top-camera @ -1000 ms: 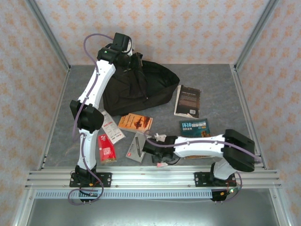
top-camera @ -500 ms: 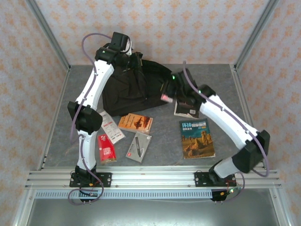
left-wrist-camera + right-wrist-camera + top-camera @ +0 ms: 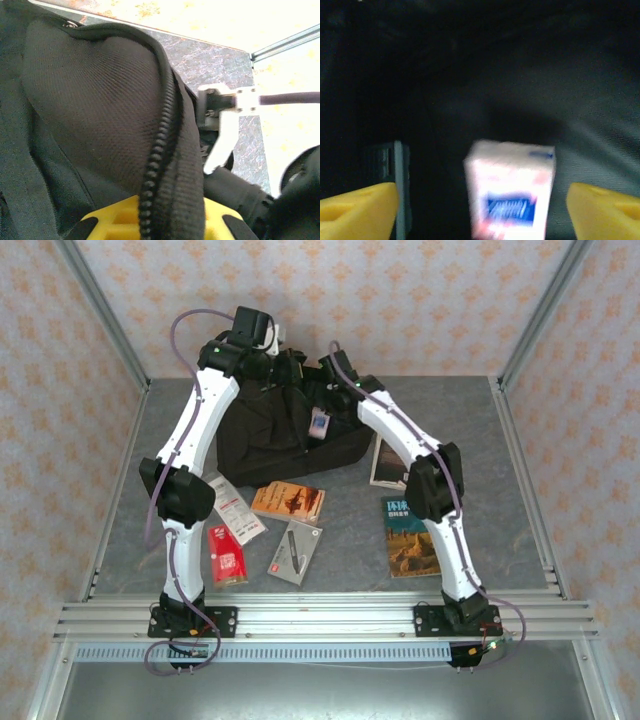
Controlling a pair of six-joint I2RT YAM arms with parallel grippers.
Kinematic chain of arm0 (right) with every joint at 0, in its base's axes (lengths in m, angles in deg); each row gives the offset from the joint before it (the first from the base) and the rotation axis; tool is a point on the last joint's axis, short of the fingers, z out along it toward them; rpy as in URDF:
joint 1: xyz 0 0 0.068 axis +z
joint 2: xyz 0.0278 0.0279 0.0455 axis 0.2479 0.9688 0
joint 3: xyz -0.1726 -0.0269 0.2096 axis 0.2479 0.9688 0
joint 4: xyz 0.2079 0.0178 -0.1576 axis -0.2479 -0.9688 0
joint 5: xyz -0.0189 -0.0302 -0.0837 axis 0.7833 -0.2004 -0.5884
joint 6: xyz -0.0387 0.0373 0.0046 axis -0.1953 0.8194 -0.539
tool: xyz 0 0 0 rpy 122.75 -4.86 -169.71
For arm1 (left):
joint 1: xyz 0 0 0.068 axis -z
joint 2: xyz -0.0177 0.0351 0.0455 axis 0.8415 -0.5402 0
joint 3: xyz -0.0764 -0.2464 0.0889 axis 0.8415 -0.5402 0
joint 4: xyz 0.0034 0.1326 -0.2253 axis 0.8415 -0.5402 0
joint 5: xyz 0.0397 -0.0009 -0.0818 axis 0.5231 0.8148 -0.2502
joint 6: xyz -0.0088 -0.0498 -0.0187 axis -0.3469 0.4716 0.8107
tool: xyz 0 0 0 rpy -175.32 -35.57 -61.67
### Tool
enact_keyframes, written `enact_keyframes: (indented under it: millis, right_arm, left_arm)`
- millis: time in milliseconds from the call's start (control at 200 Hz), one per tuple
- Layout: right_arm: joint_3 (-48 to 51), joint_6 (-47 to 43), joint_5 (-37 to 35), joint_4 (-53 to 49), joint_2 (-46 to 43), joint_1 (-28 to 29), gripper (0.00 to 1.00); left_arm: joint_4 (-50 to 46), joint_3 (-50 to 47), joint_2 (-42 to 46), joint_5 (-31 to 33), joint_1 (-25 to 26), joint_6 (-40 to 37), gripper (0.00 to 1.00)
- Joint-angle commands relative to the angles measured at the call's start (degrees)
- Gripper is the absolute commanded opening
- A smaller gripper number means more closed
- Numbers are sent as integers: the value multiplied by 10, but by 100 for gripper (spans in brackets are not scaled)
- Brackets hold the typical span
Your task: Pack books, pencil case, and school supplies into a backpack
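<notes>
Top external: backpack [image 3: 268, 440] on grey mottled table [image 3: 470, 420], peach-patterned walls [image 3: 400, 300] around.

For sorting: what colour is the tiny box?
Tiny box: white, blue, pink; right wrist view.

Right fingers [image 3: 357, 202] opened, dropping the tiny box [image 3: 510, 192] into the backpack [image 3: 260, 445].

1. Toward the tabletop's [image 3: 480, 440] far edge, left of centre: backpack [image 3: 265, 445], small box [image 3: 320, 424] over it.
2. Before and right of it: books [image 3: 415, 540].
3. Toward near-left corner: card [image 3: 235, 508], packet [image 3: 226, 558], flat box [image 3: 295, 552].
</notes>
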Motion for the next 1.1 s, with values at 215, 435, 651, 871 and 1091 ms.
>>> enact_keyframes:
  millis: [215, 435, 651, 871, 1091]
  right_arm:
    - [85, -42, -109, -38, -181, 16, 99]
    - [340, -41, -125, -38, -378, 41, 97]
    - [486, 51, -125, -90, -416, 186, 97]
    - [466, 315, -180, -139, -343, 309, 99]
    - [346, 484, -158, -241, -230, 345, 99]
  left_arm:
    - [39, 19, 32, -24, -15, 2, 0]
    - [27, 37, 15, -21, -15, 0, 0]
    - [18, 55, -4, -21, -16, 0, 0]
    - [4, 82, -31, -26, -23, 4, 0]
    - [7, 64, -32, -37, -26, 11, 0]
